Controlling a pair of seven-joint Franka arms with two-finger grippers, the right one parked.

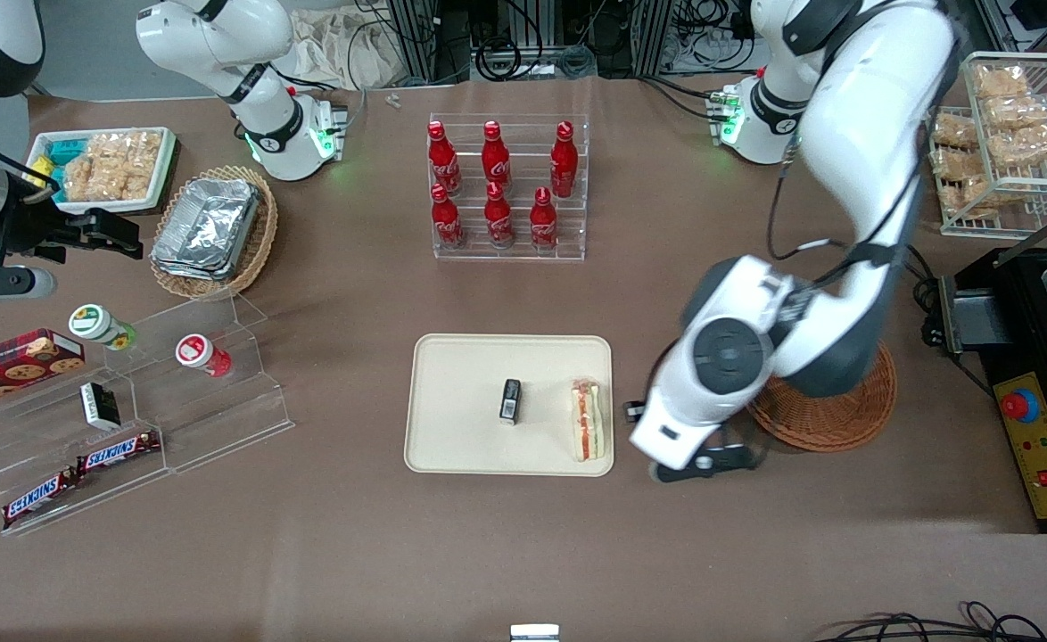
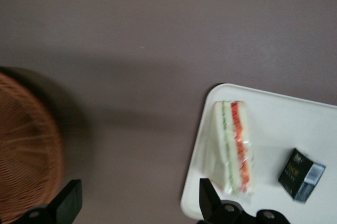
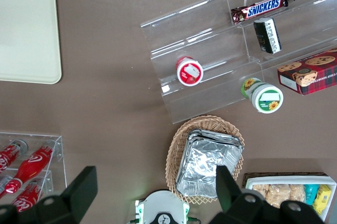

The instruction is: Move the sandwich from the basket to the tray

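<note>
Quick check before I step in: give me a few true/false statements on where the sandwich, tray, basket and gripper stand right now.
1. The sandwich lies on the tray. True.
2. The gripper holds the sandwich. False: it is open and empty, above bare table between tray and basket.
3. The sandwich is alone on the tray. False: a small black packet lies beside it.
4. The sandwich sits at the tray's edge nearest the basket. True.

cream tray (image 3: 26,34), clear stepped shelf (image 3: 237,50), Snickers bars (image 3: 258,7), foil containers (image 3: 208,163)
</note>
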